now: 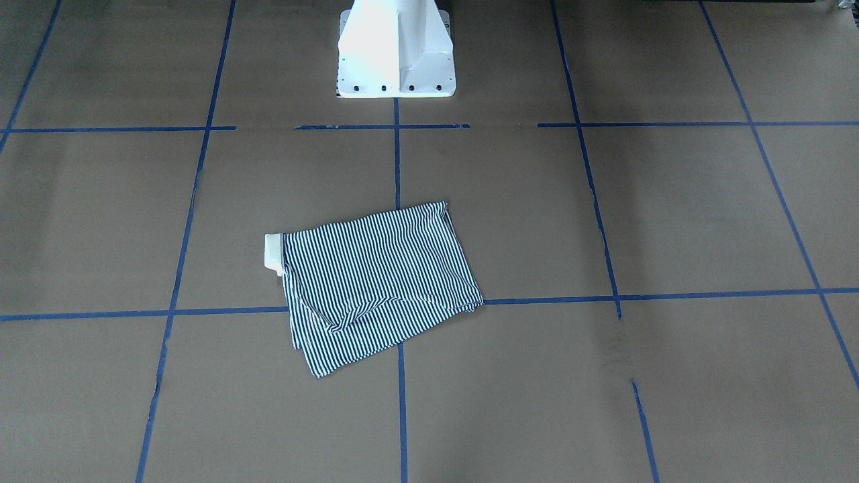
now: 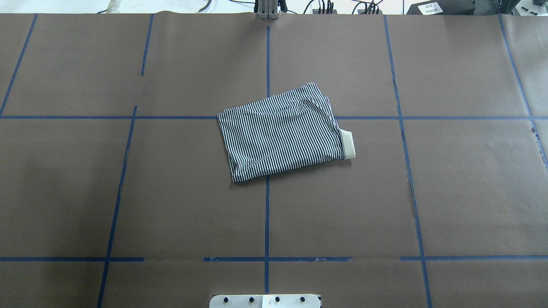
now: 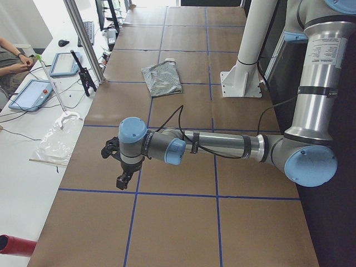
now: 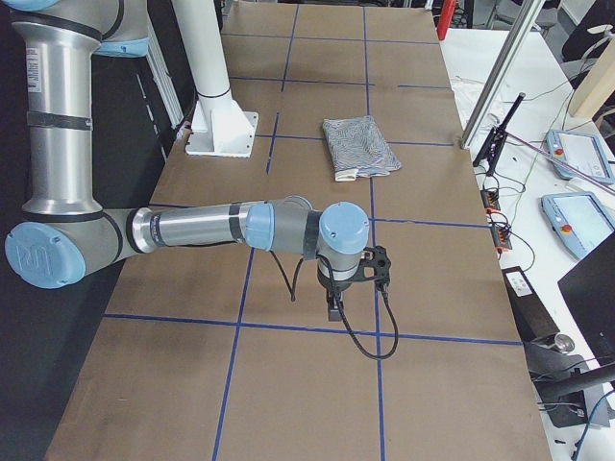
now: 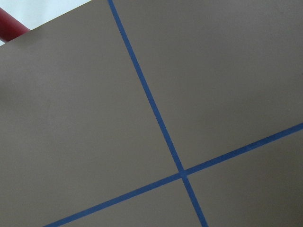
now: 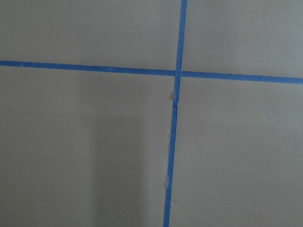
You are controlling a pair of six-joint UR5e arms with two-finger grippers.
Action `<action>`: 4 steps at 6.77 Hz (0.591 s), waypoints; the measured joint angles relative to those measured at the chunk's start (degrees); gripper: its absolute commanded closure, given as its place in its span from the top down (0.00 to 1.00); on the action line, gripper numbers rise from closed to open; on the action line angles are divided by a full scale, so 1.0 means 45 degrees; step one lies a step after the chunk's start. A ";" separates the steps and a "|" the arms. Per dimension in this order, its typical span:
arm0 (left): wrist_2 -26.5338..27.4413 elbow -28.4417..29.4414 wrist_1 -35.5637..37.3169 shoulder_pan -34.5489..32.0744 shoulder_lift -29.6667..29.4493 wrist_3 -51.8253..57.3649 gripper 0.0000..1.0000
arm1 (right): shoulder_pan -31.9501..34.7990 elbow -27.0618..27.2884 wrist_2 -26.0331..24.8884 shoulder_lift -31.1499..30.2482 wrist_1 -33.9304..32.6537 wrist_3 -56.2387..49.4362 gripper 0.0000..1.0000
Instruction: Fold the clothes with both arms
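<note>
The clothes, one navy-and-white striped polo shirt (image 2: 282,132), lie folded into a compact rectangle at the table's middle, also seen in the front view (image 1: 379,282). Its cream collar (image 2: 349,144) pokes out at one short side. Both arms are held well above the table's ends, far from the shirt (image 3: 162,79). My left gripper (image 3: 123,179) points down over bare brown paper, as does my right gripper (image 4: 333,309). I cannot tell whether either is open or shut. The wrist views hold mostly paper and blue tape.
A white pedestal base (image 1: 396,54) stands behind the shirt. Blue tape lines grid the brown paper. A side bench carries tablets (image 3: 33,92) and cables, with a person's hands (image 3: 11,58) at its far end. A red object (image 3: 16,246) lies off the left end.
</note>
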 measured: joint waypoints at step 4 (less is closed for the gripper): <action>0.0550 -0.0319 -0.0733 -0.0049 0.0919 -0.0155 1.00 | 0.0002 -0.0399 -0.0165 -0.0367 -0.0049 0.0125 1.00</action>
